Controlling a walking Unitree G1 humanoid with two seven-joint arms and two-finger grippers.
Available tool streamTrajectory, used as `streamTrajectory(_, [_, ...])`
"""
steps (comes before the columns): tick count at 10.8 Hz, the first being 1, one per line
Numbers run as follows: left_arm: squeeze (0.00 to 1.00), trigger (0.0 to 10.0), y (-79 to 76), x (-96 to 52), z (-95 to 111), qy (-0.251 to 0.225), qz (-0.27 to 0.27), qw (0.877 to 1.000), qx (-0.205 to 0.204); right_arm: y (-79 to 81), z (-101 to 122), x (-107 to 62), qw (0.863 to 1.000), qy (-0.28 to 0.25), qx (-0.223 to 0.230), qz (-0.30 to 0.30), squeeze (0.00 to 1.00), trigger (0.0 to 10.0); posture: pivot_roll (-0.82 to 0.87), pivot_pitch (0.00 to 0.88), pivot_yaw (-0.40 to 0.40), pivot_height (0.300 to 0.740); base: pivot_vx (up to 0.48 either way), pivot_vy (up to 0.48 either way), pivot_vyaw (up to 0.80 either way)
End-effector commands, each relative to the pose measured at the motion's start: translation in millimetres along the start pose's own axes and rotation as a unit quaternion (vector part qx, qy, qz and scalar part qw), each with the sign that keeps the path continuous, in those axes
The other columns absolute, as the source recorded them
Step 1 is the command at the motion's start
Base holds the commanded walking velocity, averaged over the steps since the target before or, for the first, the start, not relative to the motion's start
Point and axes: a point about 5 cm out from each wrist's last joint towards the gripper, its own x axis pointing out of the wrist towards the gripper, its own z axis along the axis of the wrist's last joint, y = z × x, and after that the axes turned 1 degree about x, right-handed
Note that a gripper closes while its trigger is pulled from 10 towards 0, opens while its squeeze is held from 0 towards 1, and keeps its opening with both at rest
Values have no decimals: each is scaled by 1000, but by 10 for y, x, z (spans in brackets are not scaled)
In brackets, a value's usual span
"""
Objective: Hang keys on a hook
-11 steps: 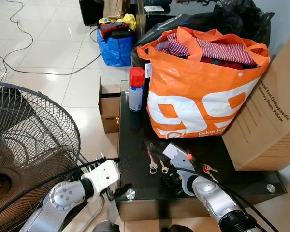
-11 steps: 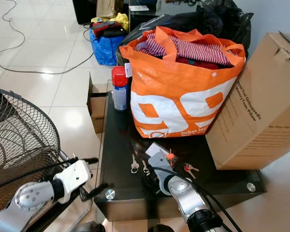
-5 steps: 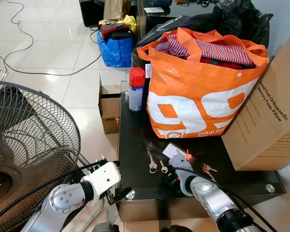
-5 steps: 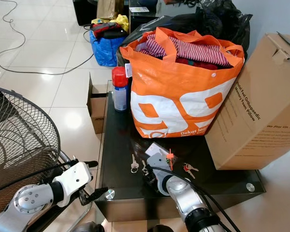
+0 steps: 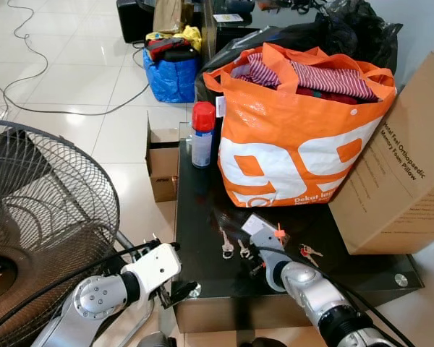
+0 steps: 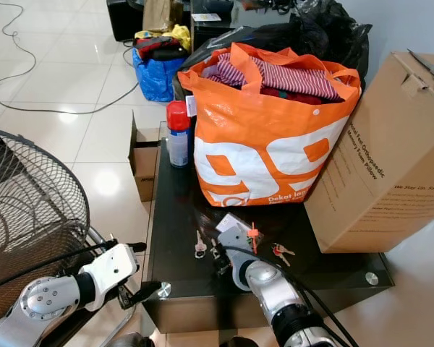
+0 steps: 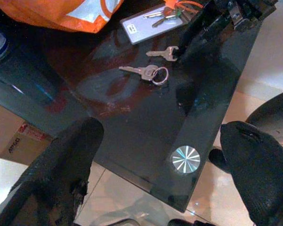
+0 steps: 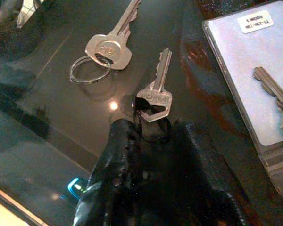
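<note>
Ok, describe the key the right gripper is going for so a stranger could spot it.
Start at the big orange bag on the black glass table. In front of it lie two loose silver keys; the target key is nearer the grey card, at the right gripper. Unlike the silver-ringed key, it carries a thin black ring.

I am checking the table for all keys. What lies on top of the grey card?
A small bunch of keys with an orange tag lies on the grey card, beside the right gripper. What the keys cover is hidden.
</note>
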Motion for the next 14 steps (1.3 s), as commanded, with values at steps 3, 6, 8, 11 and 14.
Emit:
streamTrajectory(3, [0,10000,-19,4,33,-3,-8,1000,4,-21,-215,6,997,48,64,-5,0,0,-22,67,-47,740,0,0,0])
streamTrajectory(6, [0,10000,-30,52,-51,4,-8,1000,1,-23,-207,16,996,46,74,-5,0,0,-20,64,-45,740,0,0,0])
streamTrajectory(8, [0,10000,-31,79,-82,5,-7,1000,2,-35,-184,17,996,38,83,-4,0,0,-15,56,-44,740,0,0,0])
streamTrajectory(11, [0,10000,47,72,-12,-28,37,999,-18,-186,-32,-179,988,-42,146,33,0,0,6,13,-47,740,0,0,0])
streamTrajectory(14, [0,10000,198,4,136,-86,109,989,-55,-322,283,-626,965,-160,199,62,0,0,10,0,-37,740,0,0,0])
